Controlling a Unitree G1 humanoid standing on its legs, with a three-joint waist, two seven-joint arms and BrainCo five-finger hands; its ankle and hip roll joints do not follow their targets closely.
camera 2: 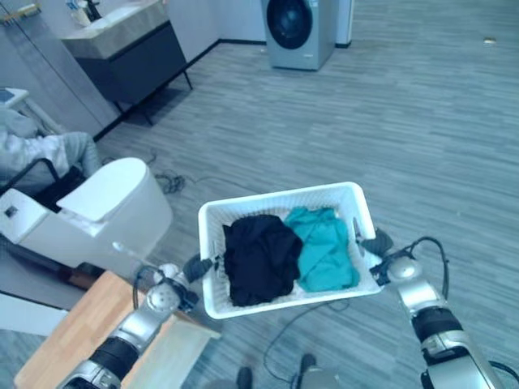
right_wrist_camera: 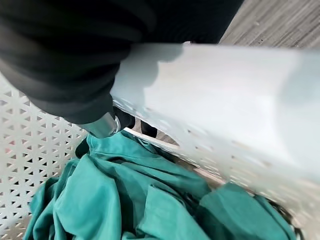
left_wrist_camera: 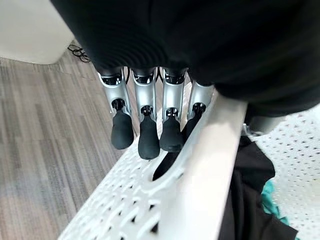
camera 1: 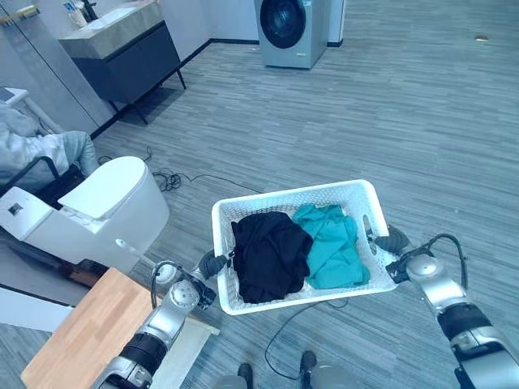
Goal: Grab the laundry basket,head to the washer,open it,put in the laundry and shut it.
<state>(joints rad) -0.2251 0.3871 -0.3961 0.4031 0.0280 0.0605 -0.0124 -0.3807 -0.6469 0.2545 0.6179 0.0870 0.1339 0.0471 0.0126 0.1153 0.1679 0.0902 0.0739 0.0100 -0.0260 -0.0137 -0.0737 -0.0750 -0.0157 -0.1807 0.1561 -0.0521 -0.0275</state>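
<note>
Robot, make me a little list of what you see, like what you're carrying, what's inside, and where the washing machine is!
carrying: white laundry basket, held up off the floor
inside: black clothes on the robot's left, teal clothes on its right
left hand: fingers through the basket's handle slot
right hand: at the basket's other end, fingers hidden
washer: far ahead across the grey floor, door shut
nearby: white toilet to the left

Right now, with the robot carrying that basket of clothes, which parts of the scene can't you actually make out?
- Right robot hand: its fingers are hidden behind the basket wall.
- Washer: its top is cut off by the eye views' upper edge.
- Basket floor: covered by the black garment and the teal garment.
- Items on the vanity counter: too small to identify.
</note>
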